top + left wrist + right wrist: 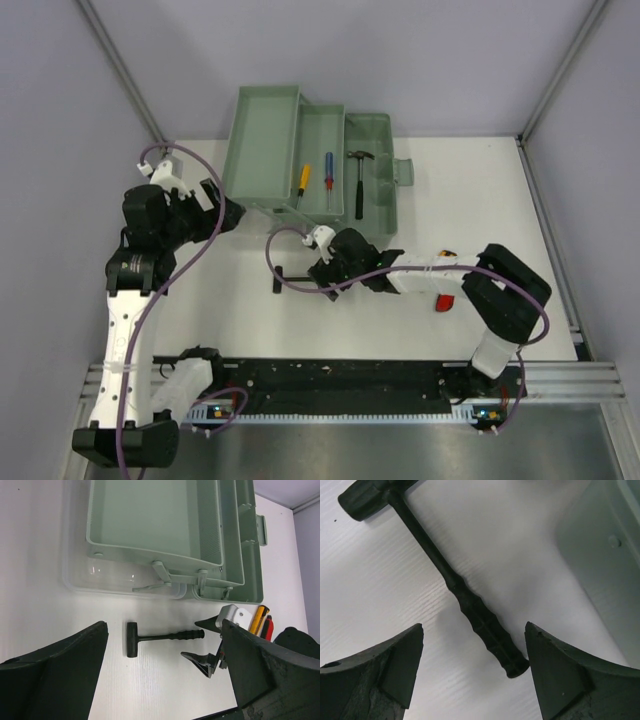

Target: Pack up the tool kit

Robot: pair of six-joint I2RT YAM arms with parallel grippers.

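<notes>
I'm holding the right gripper (473, 626) spread around the hammer (432, 555) at its ribbed grip, not touching, judging it rigid, head-heavy, least slippery there.

White desk (480, 200): open grey-green toolbox (262, 140) at back, blk hammer (160, 637) flat in front, yellow cutter (258, 619) & red cutter (267, 628) together further R
</notes>
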